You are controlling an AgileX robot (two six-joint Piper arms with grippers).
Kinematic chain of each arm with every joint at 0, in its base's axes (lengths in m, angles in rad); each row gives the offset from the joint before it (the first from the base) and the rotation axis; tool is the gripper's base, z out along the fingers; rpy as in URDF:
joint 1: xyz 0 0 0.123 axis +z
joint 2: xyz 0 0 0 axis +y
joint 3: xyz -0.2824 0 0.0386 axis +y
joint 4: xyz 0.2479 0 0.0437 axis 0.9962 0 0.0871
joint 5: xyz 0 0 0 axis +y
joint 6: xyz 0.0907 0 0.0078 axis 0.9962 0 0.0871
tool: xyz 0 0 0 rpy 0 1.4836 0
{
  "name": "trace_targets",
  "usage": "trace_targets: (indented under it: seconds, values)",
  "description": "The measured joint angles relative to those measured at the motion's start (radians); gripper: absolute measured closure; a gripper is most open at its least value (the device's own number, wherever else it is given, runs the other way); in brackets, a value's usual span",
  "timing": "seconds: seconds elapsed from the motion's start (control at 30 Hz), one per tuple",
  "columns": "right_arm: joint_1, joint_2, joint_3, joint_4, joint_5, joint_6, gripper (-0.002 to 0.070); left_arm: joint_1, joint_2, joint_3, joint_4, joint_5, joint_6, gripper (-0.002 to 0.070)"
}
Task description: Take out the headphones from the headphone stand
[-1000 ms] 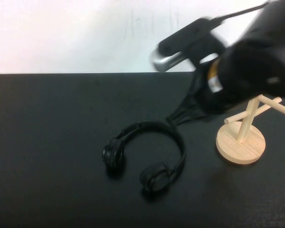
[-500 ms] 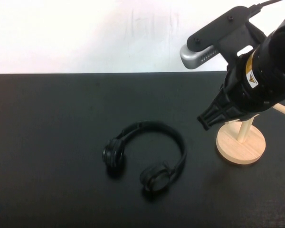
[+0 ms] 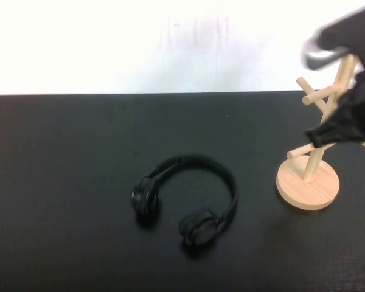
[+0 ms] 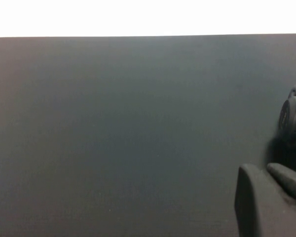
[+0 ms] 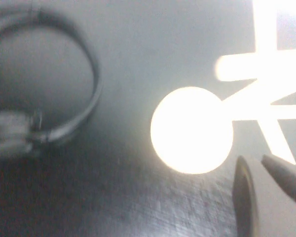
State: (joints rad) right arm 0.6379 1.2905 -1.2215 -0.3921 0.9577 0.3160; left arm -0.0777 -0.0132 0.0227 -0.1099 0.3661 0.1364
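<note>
The black headphones [image 3: 225, 176] lie flat on the black table, left of the light wooden headphone stand [image 3: 307, 185], whose pegs are bare. My right gripper [image 3: 319, 137] hovers blurred in front of the stand's pole, shut and holding nothing. From the right wrist I see the stand's round base [image 5: 191, 131] close to my shut right gripper [image 5: 259, 165], with the headphones [image 5: 91, 74] farther off. My left gripper [image 4: 264, 170] sits low by the table, shut and empty, with one ear cup [image 4: 292, 116] just beyond it.
The black table [image 3: 67, 152] runs back to a white wall. The stand sits near the table's right side, with the right arm blurred above and beside it.
My right arm has swung from the headphones' headband rightward to the stand, empty. The headphones and the stand have stayed put.
</note>
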Motion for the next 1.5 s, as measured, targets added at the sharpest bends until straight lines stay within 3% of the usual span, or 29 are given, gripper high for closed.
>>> trace_targets:
  seconds: [0.33,0.53,0.8,1.03,1.37,1.5]
  values:
    - [-0.358,-0.360,0.624,0.096,-0.651,0.000,0.0685,0.000,0.000,0.000,0.000,0.000,0.000,0.0678]
    - [-0.558,-0.641,0.964,0.098,-0.877,0.000,0.0685,0.000,0.000,0.000,0.000,0.000,0.000,0.0678]
    - [-0.669,-1.026,1.221,0.100,-0.939,0.000,0.0685,0.000,0.000,0.000,0.000,0.000,0.000,0.0678]
    - [-0.732,-1.262,1.248,0.144,-0.902,0.002,0.0685,0.000,0.000,0.000,0.000,0.000,0.000,0.0678]
    - [-0.736,-1.298,1.248,0.166,-0.898,-0.012,0.0685,0.000,0.000,0.000,0.000,0.000,0.000,0.0678]
    - [-0.736,-1.298,1.248,0.311,-0.866,-0.236,0.0685,0.000,0.000,0.000,0.000,0.000,0.000,0.0678]
